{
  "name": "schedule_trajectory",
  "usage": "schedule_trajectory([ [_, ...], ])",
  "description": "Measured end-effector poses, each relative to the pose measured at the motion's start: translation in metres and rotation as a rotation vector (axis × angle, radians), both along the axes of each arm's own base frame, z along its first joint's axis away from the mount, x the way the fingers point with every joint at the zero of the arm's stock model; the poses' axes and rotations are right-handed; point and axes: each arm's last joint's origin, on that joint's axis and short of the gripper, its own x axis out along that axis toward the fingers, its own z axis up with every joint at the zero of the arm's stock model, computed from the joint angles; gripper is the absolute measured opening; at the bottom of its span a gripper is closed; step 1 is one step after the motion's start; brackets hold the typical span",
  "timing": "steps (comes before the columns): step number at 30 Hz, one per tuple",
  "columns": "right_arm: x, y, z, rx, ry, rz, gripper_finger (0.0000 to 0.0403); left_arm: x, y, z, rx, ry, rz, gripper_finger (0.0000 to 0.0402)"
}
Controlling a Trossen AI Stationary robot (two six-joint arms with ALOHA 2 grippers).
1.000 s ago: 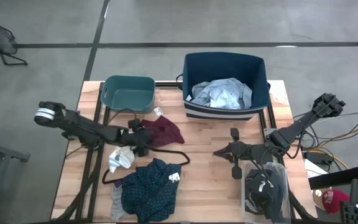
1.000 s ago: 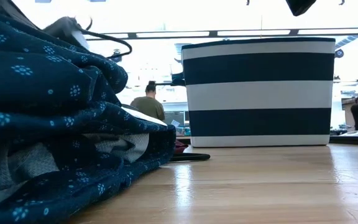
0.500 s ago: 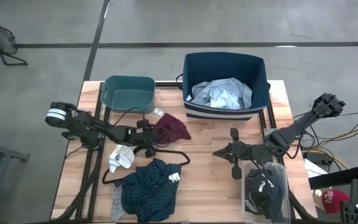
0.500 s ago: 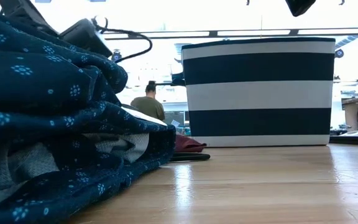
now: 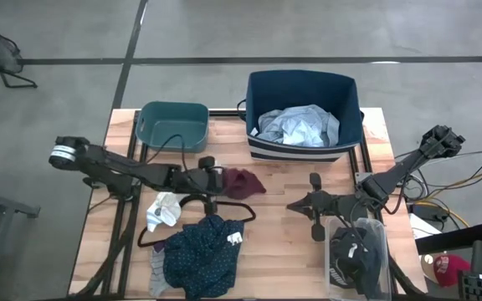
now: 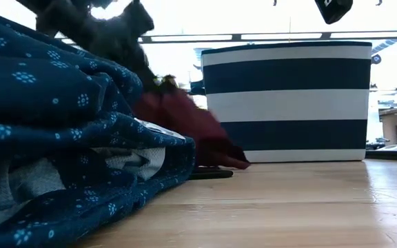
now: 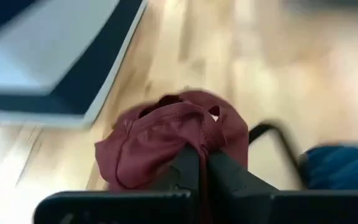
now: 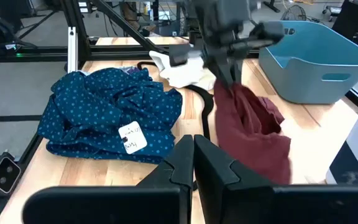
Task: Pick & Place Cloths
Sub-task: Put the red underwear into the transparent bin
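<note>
The maroon piece hangs bunched at the table's middle from my left gripper, which is shut on it. The right wrist view also shows the gripper and the piece. A navy patterned top lies near the front edge. A white sock and a thin black hanger lie beside it. A pale grey-blue shirt lies in the striped basket. My right gripper hovers shut, right of the middle, with nothing in it. My left gripper pinches a gathered fold at the maroon piece's top between its two fingers. The fingers come slanting down from the table's left. The cloth hangs slack below them, and its lower end rests on the table.
A teal tub stands at the far left of the table. A clear bin with black pieces sits at the near right. Bare wood lies between the navy top and that bin. People show in the room behind.
My left gripper has shut on the maroon piece and gone toward the table's right edge and up. The piece, spread flat before, is now gathered and drawn up, with its lower end still on the table.
</note>
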Motion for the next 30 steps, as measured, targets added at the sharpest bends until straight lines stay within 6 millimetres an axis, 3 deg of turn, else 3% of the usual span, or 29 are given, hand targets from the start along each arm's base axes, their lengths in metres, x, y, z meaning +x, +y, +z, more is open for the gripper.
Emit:
schedule_trajectory([
  [10,-0.001,0.0,-0.008,-0.002,0.014,0.019,0.0008,0.009,-0.011,0.056,-0.057,-0.172,-0.103,0.0009],
  [17,0.004,0.003,-0.026,0.019,-0.012,0.035,0.0019,0.014,-0.012,0.082,-0.065,-0.248,-0.104,0.0012],
  [22,0.021,0.004,-0.035,-0.025,-0.024,-0.035,0.0076,0.016,-0.014,0.091,-0.074,-0.282,-0.108,0.0009],
  [30,0.047,0.006,-0.028,-0.099,-0.049,-0.181,0.0224,0.017,-0.022,0.094,-0.093,-0.341,-0.151,0.001],
])
